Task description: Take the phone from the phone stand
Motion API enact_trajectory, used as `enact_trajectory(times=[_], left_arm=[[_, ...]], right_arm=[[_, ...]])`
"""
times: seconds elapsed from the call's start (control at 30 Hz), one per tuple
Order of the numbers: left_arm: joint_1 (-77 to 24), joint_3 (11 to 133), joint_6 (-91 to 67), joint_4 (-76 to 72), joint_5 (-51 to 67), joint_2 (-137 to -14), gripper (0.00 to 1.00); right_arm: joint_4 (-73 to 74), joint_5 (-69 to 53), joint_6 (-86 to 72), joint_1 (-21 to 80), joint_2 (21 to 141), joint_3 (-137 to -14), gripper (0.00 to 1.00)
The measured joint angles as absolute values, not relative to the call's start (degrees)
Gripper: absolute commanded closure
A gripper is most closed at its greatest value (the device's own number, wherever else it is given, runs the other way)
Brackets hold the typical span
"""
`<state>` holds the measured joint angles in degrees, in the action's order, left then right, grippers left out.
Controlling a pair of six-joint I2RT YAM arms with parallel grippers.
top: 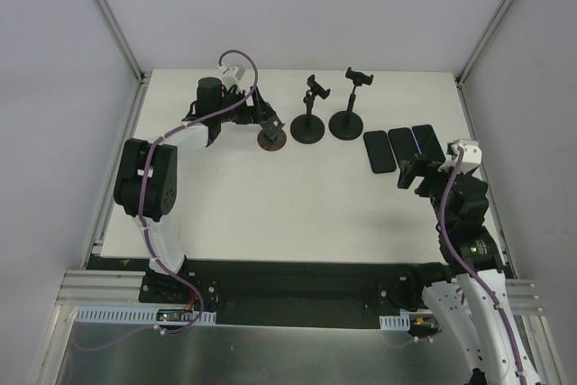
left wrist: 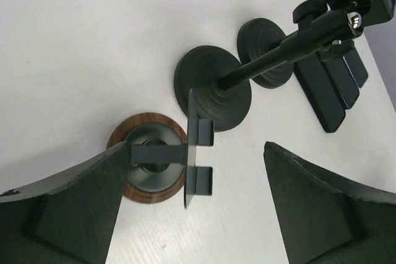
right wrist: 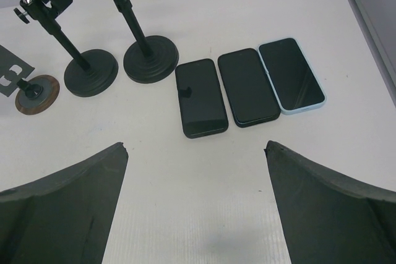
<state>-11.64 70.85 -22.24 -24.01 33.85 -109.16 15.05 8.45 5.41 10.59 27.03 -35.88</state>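
Observation:
Three phones lie flat side by side on the white table at the right: a black one (top: 380, 151) (right wrist: 200, 97), a dark one (top: 403, 145) (right wrist: 247, 86) and one in a light blue case (top: 426, 142) (right wrist: 291, 75). A small stand with a round wooden base (top: 269, 139) (left wrist: 148, 166) has a bare metal holder plate (left wrist: 197, 153); no phone is on it. My left gripper (top: 255, 107) (left wrist: 197, 148) is open and hovers over this stand, with the plate between its fingers. My right gripper (top: 413, 173) (right wrist: 195, 146) is open and empty, just in front of the phones.
Two tall black clamp stands on round bases (top: 307, 128) (top: 346, 123) stand at the back middle, both clamps without a phone. They also show in the right wrist view (right wrist: 91, 72) (right wrist: 150, 58). Grey walls and metal rails close in the table on both sides.

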Motion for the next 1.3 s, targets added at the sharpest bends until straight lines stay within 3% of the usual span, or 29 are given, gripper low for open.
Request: enact_trajectory(times=[0.03,0.27,0.53,0.9,1.03,1.3], left_arm=[[-11.6,70.2,-21.7,-23.1,33.0,-108.1,0.01],[-11.6,63.7,-19.3,-15.4,25.3,-91.4,0.01],[-11.6,48.3,-18.8,-6.8,11.4,-55.5,0.01],[-11.6,33.9,-18.0,9.2,-2.3,-8.2,0.01],[-11.6,30.2,-16.9,12.6,-3.8,-0.2,0.01],[-11.6,27.8,-16.0,18.7,-5.0,-0.3,0.01]], right_arm=[[15.5,8.7,5.4,10.6,26.7,-36.1,0.04],[16.6,13.4,5.3,10.6,22.3,-37.4,0.04],[16.7,24.6,5.3,10.6,15.4,-37.4,0.04],[14.7,29.3,8.6,10.6,15.0,-34.0,0.04],[14.4,29.9,9.6,10.6,14.8,-30.8,0.04],[12.0,31.9,11.9,10.6,16.1,-29.1,0.04]])
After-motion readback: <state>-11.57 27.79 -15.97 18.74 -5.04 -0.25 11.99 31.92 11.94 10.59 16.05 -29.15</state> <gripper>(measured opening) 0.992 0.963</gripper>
